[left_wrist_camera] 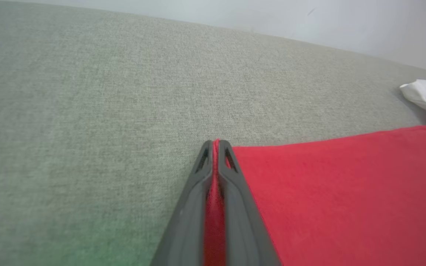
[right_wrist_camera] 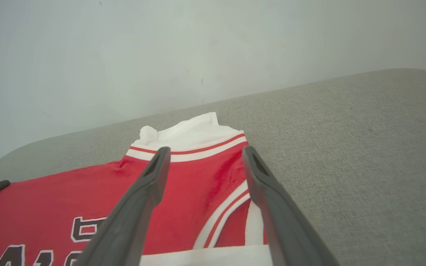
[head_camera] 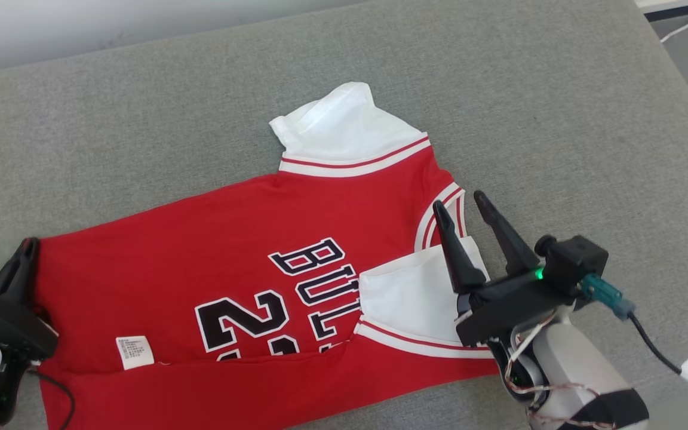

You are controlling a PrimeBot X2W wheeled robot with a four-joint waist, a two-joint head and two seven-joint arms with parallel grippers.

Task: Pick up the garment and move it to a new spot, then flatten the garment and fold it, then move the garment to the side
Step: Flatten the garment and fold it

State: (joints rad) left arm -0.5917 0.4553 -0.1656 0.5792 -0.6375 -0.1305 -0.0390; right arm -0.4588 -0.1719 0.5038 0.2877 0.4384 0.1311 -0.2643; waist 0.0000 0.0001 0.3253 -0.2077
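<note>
Red hem fabric is pinched between the pressed-together jaws of the left gripper at the garment's corner. The garment is spread on the grey cushion, one white sleeve folded onto the lettering. The right gripper is held over the neckline, jaws spread.

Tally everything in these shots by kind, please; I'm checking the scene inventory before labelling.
Garments: 1, the red jersey
Grippers: 2, the left gripper shut on the jersey's edge, the right gripper open
Cushions: 1, the grey cushion underneath
Total: 4
</note>
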